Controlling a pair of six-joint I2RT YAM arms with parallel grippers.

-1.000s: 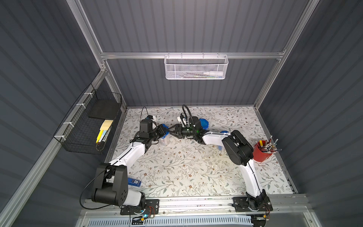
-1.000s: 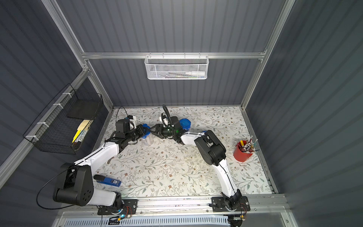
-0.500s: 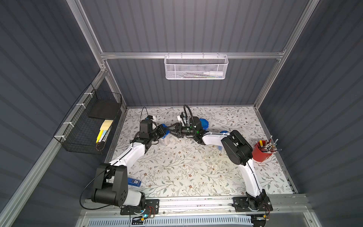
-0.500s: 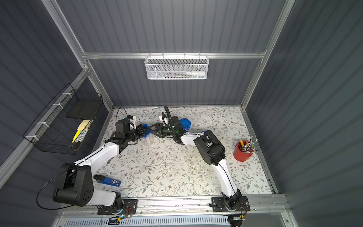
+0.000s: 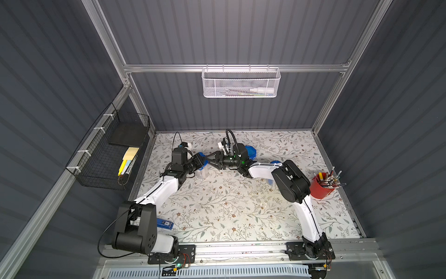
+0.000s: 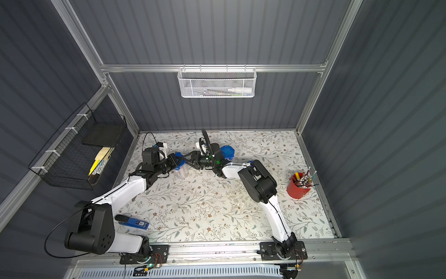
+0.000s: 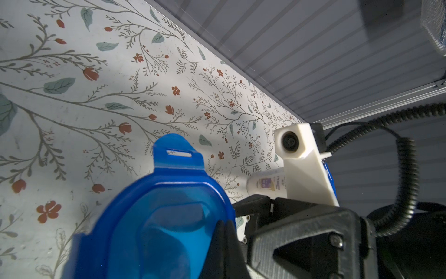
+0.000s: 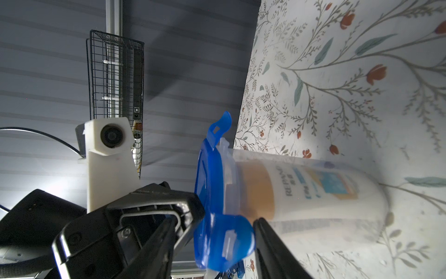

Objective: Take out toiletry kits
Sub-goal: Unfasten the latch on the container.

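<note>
Left gripper [image 5: 201, 160] closed, seemingly pinching the jar's [image 8: 313, 193] lid [image 7: 156, 229]; right gripper [image 5: 212, 160] stands apart around its clip [image 8: 224, 241].

Blue lid [image 8: 207, 174]; white bottle [image 8: 325, 193], tan cap [image 8: 255, 190]; white tabletop [image 5: 217, 205] with leafy red-flower print; red cup [image 5: 319, 189].

white tan-capped bottle [image 8: 301, 193], apparently inside jar [image 8: 228, 157]

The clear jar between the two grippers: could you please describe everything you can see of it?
The clear jar is translucent plastic with a blue clip lid, two flaps swung out. It stands upright on the floral table, and a white bottle with a tan cap shows inside. The shut left gripper touches the lid; the right gripper's jaws stand apart around one flap.
</note>
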